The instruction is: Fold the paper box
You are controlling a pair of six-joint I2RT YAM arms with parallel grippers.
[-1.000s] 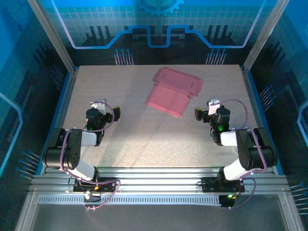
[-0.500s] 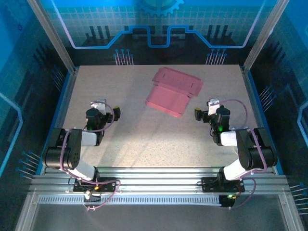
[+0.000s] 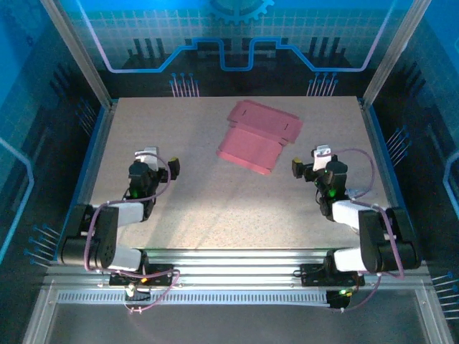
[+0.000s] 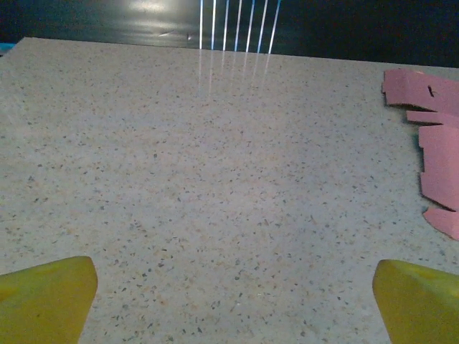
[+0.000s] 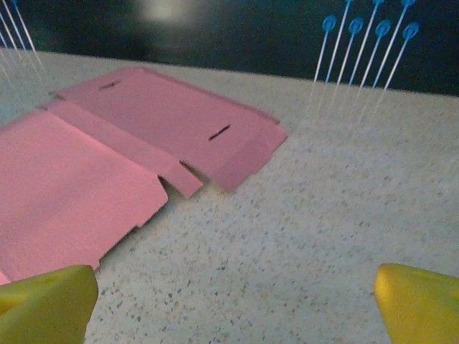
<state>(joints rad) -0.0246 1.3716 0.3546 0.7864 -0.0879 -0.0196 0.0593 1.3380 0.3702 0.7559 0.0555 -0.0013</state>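
box: paper box (image 3: 258,137) lies flat, unfolded, far-centre on table (image 3: 215,208).
left gripper (image 3: 159,160): spread wide, empty, well apart from it.
right gripper (image 3: 308,160): spread wide, empty, near its flaps.
risk: one-sided push likely skids thin sheet, or creases it off-line.

Speckled beige table (image 3: 215,208) carries the flat pink paper box (image 3: 258,136) lying unfolded

pink paper box (image 3: 252,147), speckled beige table (image 3: 215,204)
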